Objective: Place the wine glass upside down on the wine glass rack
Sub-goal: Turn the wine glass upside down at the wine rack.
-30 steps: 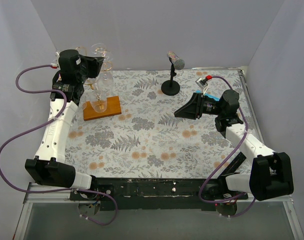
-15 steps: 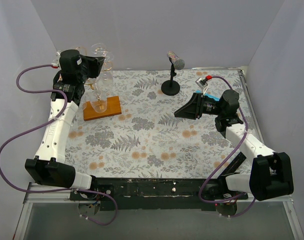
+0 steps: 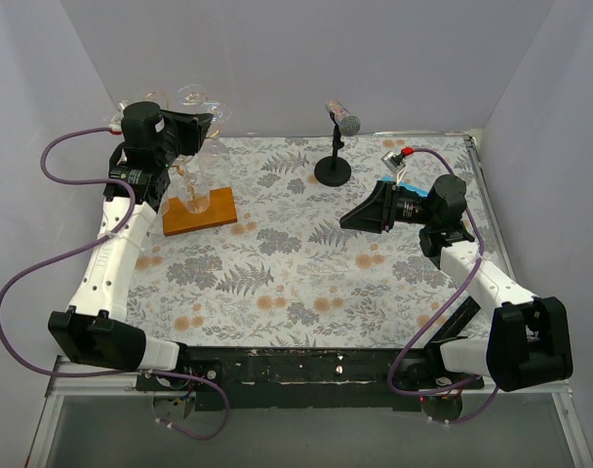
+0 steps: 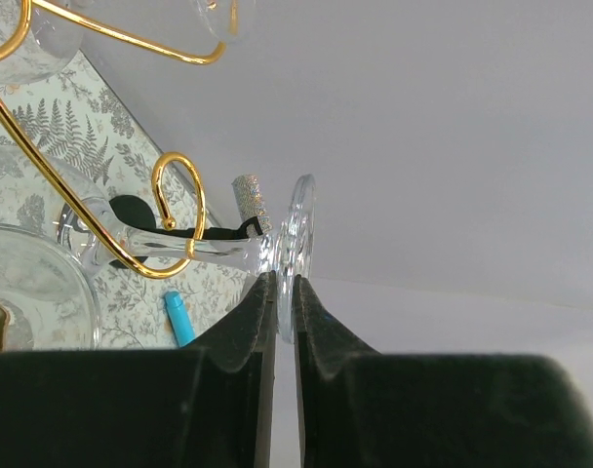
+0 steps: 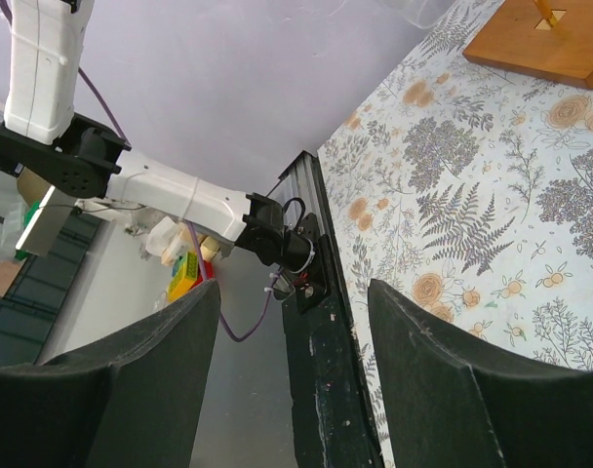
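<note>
The left tool (image 4: pixel 282 283) is clenched on the flat foot of the wine glass (image 4: pixel 214 250), pinching the disc edge-on between its two fingers. It sits at the far left of the desk (image 3: pixel 306 283), up beside the top of the rack (image 3: pixel 201 210).

In the left wrist view the stem of the glass lies inside one of the rack's curled gold arms, with the foot on the tool's side of the curl and the bowl on the other. So the glass looks threaded into its slot. I cannot tell whether the foot rests on the wire or the tool carries the weight.

The carrying and turning over look done. What is left, as I judge it, is to settle the foot onto the curl, let go, and draw back without knocking the wire.

The right tool (image 5: pixel 292 292) is spread wide with nothing in it, hovering over the right of the desk, near the microphone stand (image 3: pixel 334 146) and well apart from the rack.
</note>
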Available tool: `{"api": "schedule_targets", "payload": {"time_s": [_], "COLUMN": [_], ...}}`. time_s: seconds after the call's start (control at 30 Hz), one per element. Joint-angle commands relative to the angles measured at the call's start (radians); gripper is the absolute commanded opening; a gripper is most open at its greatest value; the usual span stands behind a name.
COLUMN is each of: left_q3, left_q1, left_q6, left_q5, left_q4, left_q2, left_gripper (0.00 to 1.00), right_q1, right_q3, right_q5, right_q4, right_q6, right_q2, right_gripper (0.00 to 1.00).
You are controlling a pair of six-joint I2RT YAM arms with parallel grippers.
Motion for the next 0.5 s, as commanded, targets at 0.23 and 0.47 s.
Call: {"api": "schedule_targets", "payload": {"time_s": [0.23,0.47], "left_q3": [0.097,0.151], "left_q1": [-0.008,-0.007], "left_q6": [-0.194,-0.177], "left_q5": [0.014,-0.060], "left_q4": [0.052,0.018], "left_q2": [0.022,0.065], "left_gripper": [0.00,0.00], "right_q1": [-0.003,-0.003], "right_q3": [0.027,0.028], "right_q5": [0.006,0.003], "right_q4": [0.012,0.012], "right_q6": [-0.017,-0.018], "right_q2": [-0.001,-0.001], "right_gripper": [0.70,0.70]}}
